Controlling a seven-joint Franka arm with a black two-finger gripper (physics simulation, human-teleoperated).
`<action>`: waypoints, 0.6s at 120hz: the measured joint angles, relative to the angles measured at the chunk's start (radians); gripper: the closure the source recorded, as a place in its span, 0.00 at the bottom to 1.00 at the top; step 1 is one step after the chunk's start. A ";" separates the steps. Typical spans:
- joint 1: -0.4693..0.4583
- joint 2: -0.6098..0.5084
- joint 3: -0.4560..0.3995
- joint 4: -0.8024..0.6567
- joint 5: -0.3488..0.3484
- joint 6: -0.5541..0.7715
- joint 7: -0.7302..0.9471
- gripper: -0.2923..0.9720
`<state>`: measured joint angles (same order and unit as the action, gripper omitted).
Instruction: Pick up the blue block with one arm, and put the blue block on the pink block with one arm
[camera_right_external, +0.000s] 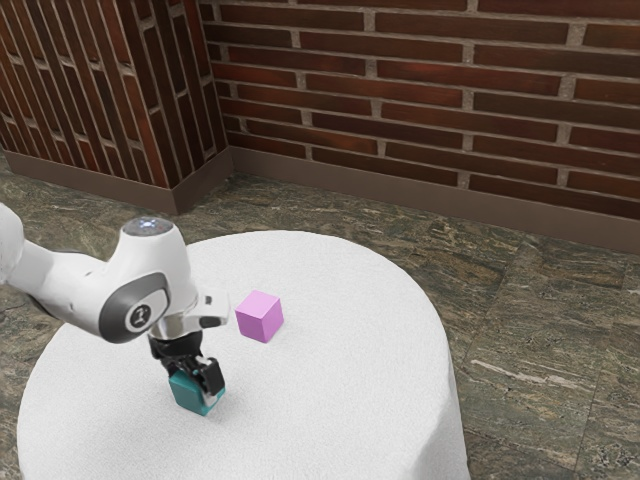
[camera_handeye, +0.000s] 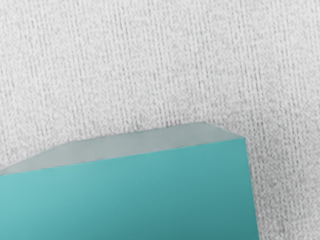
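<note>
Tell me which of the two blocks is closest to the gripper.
The blue block, right at the gripper; the pink block stands apart from it, farther back on the white table.

walls: red-brown brick walls (camera_right_external: 420, 90) joined at a corner, a dark baseboard (camera_right_external: 430, 198) run along their foot | floor: mottled brown-grey stone floor (camera_right_external: 540, 300) laid in tiles | furniture: round table (camera_right_external: 350, 420) draped in a white, finely ribbed cloth (camera_handeye: 150, 60) | light: evenly spread
</note>
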<state>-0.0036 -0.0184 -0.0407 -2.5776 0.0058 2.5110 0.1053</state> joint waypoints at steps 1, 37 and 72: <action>0.000 0.001 0.000 0.001 0.000 0.001 0.000 0.23; -0.004 0.033 0.002 0.036 -0.008 0.012 -0.001 0.23; 0.006 0.039 0.004 0.037 -0.014 0.015 -0.003 0.38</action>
<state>0.0028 0.0207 -0.0369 -2.5406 -0.0078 2.5256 0.1023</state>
